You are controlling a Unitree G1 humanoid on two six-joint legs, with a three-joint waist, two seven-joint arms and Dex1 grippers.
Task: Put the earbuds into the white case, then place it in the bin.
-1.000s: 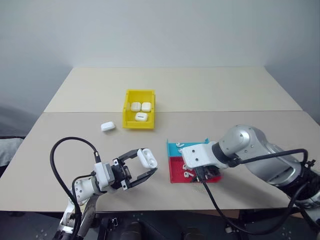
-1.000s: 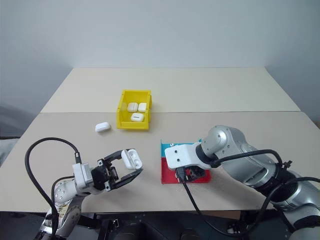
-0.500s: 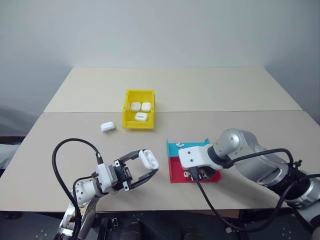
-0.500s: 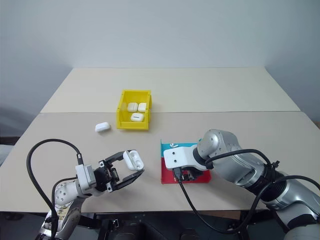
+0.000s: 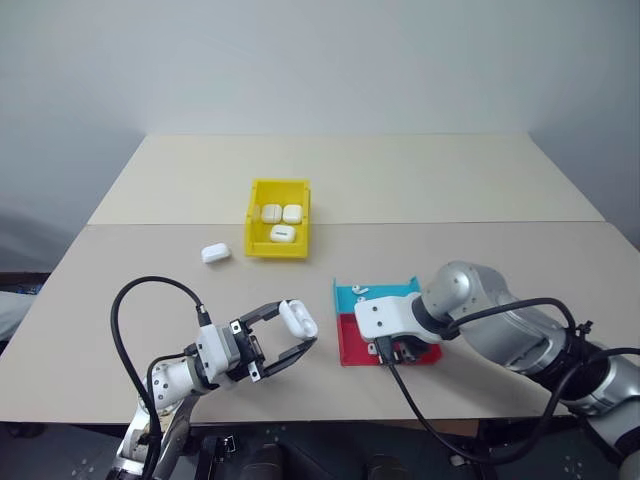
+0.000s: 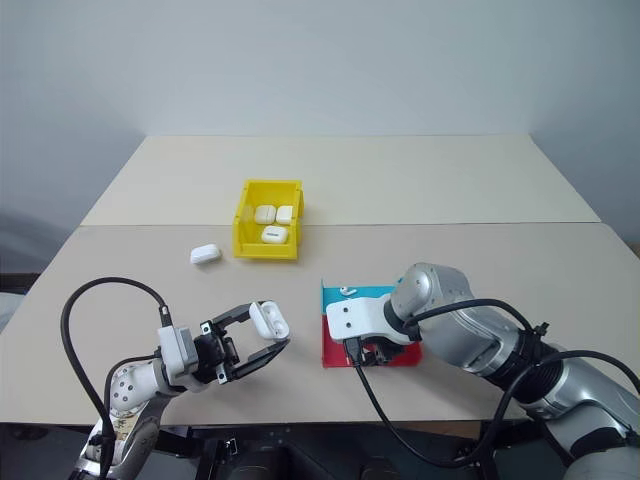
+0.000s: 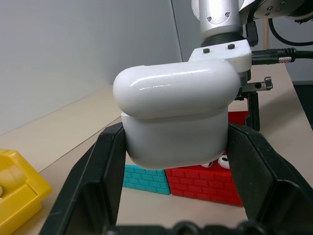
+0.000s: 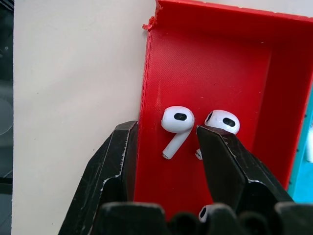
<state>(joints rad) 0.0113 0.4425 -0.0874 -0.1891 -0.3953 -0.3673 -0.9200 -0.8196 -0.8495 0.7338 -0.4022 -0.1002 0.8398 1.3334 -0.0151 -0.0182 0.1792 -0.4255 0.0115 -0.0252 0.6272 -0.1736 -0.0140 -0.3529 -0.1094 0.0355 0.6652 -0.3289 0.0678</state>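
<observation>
At least three earbuds (image 8: 177, 128) lie in the red half of the tray (image 5: 352, 340), and the right tool (image 8: 168, 147) stands over them with its fingers apart, one earbud between them, nothing gripped. The left tool (image 5: 290, 335) clamps the white case (image 5: 297, 318) above the tabletop (image 5: 450, 190), well short of the bin (image 5: 252, 225). The neighbouring earbud sits touching one finger; closing could nudge it or pinch both.

You see a yellow bin (image 5: 277, 232), glossy white cases (image 7: 176, 117), white earbuds (image 8: 176, 128), a brick-patterned red-and-blue tray (image 5: 362, 345), a beige tabletop (image 5: 400, 190).
</observation>
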